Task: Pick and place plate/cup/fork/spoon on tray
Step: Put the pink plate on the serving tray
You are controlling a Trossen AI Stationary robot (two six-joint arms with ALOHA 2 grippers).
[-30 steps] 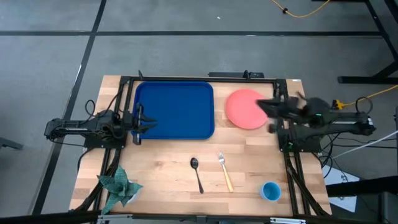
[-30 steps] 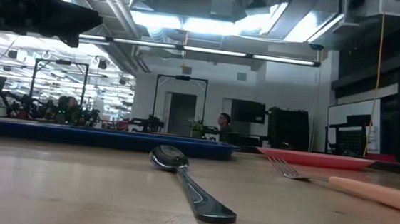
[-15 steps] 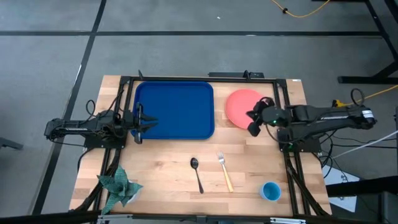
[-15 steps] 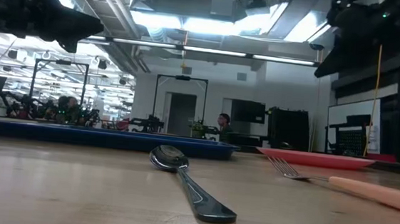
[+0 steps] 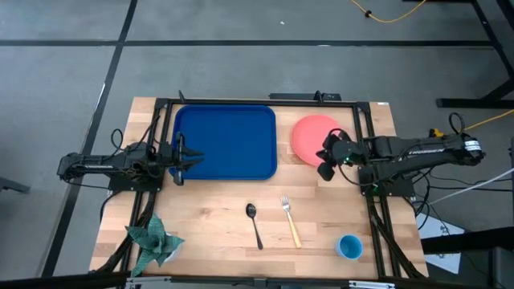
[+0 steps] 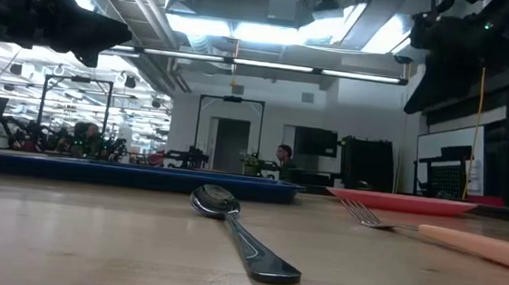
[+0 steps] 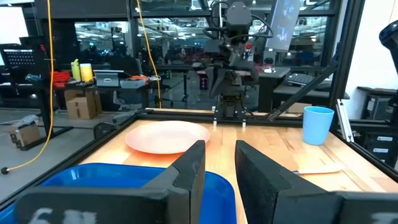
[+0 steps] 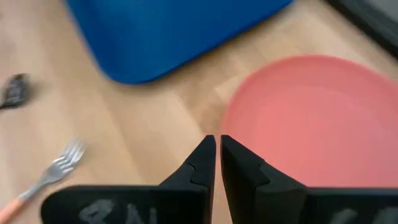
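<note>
High view: right gripper, fingers nearly together, hangs over the plate's near edge, seemingly clear of it.

A pale wooden table sits on a grey floor crossed by dark lines, and a yellow cable snakes over the floor beyond the table's far right corner. Past the table, long ceiling lights glow under exposed pipes. A dark-framed doorway stands straight behind the table, with cardboard boxes off to one side.
</note>
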